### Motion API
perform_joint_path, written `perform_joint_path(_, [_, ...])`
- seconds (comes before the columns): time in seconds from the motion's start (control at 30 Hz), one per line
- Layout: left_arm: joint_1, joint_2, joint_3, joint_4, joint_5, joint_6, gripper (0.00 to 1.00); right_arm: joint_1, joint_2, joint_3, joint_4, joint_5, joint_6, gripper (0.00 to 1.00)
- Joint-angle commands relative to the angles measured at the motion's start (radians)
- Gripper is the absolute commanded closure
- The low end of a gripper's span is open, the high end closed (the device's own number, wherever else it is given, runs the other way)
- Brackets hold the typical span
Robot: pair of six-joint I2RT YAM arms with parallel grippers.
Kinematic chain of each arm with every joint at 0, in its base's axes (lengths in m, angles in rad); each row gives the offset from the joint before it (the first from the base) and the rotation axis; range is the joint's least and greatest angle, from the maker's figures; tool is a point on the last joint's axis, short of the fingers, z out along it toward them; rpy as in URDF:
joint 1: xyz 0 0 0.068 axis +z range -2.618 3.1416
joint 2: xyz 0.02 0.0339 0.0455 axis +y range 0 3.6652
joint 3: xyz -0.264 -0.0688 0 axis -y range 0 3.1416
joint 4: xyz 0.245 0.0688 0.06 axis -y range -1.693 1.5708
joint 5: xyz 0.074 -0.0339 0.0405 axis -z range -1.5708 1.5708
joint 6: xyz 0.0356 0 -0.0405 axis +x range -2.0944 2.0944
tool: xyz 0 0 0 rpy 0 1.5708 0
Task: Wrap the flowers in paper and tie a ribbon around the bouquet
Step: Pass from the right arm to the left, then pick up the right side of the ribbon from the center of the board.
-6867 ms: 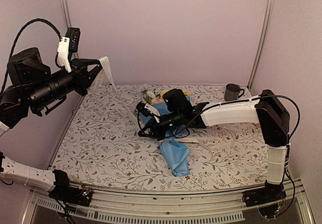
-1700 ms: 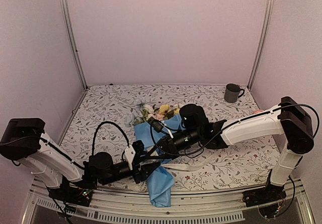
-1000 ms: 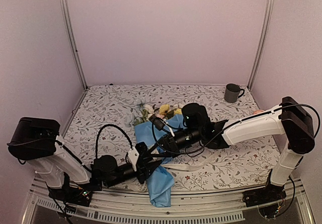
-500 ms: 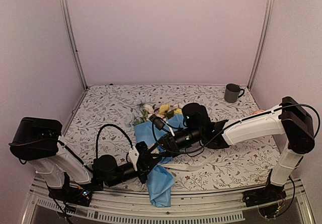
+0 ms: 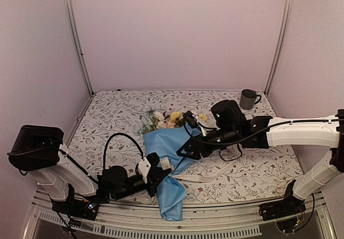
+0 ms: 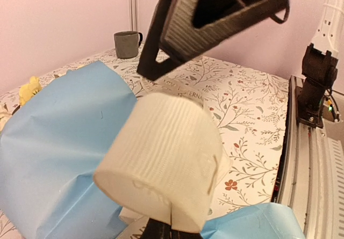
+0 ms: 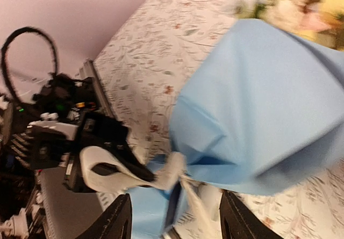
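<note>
The bouquet (image 5: 164, 145) lies on the table as a light blue paper cone (image 6: 59, 137) with its narrow end toward the near edge. Flowers (image 5: 167, 117) in white, yellow and pink poke from its far end. A cream ribbon (image 5: 207, 175) trails to the right of the cone's narrow part. My left gripper (image 5: 159, 167) lies low at that part, shut on a loop of the ribbon (image 6: 161, 164). The right gripper (image 5: 184, 149) hangs open just right of the cone, nothing between its fingers (image 7: 117, 217). In the right wrist view the ribbon (image 7: 174, 172) runs from the left gripper (image 7: 102, 142) across the paper (image 7: 263, 99).
A grey mug (image 5: 248, 98) stands at the back right corner. The floral tablecloth (image 5: 107, 137) covers the table between pink walls. A metal rail (image 5: 161, 223) with cables runs along the near edge. The right arm (image 5: 290, 131) stretches low across the right half.
The right gripper has opened, let go of the ribbon and drawn back to the right. My left gripper has moved down, shut on the ribbon, to the cone's narrow part.
</note>
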Motion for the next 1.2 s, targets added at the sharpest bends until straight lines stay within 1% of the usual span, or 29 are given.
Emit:
perform_joint_path(0.0, [-0.01,-0.028,0.018,-0.054,-0.015,0.032,1.0,-0.14,-0.094,-0.011,-0.381,0.339,0.037,0.4])
perform_joint_path(0.13, [-0.01,-0.04,0.018,-0.06,-0.012,0.035,1.0,-0.34,-0.115,-0.076,-0.482,0.45,0.084,0.37])
perform_joint_path(0.23, [-0.011,-0.052,0.024,-0.08,-0.008,0.043,1.0,-0.481,-0.071,-0.097,-0.484,0.45,0.049,0.37])
perform_joint_path(0.3, [-0.011,-0.057,0.031,-0.101,-0.005,0.045,1.0,-0.536,-0.014,-0.077,-0.485,0.44,0.008,0.41])
perform_joint_path(0.4, [-0.013,-0.065,0.031,-0.113,-0.008,0.046,1.0,-0.537,0.05,-0.023,-0.521,0.442,-0.032,0.58])
perform_joint_path(0.47, [-0.013,-0.07,0.028,-0.115,-0.012,0.046,1.0,-0.518,0.043,-0.023,-0.504,0.435,-0.052,0.63])
perform_joint_path(0.6, [-0.012,-0.067,0.028,-0.118,-0.014,0.051,1.0,-0.461,0.013,-0.032,-0.472,0.443,-0.093,0.65])
perform_joint_path(0.67, [-0.013,-0.065,0.034,-0.127,-0.009,0.054,1.0,-0.455,0.021,-0.035,-0.459,0.424,-0.108,0.65])
perform_joint_path(0.87, [-0.011,-0.076,0.032,-0.138,-0.01,0.052,1.0,-0.454,0.145,0.01,-0.447,0.379,-0.156,0.61])
perform_joint_path(1.03, [-0.012,-0.087,0.032,-0.151,-0.012,0.053,1.0,-0.456,0.245,0.062,-0.449,0.432,-0.177,0.61])
perform_joint_path(1.1, [-0.012,-0.089,0.033,-0.155,-0.012,0.054,1.0,-0.456,0.28,0.078,-0.447,0.447,-0.19,0.64])
perform_joint_path(1.17, [-0.013,-0.09,0.034,-0.158,-0.013,0.052,1.0,-0.455,0.308,0.092,-0.448,0.47,-0.198,0.72])
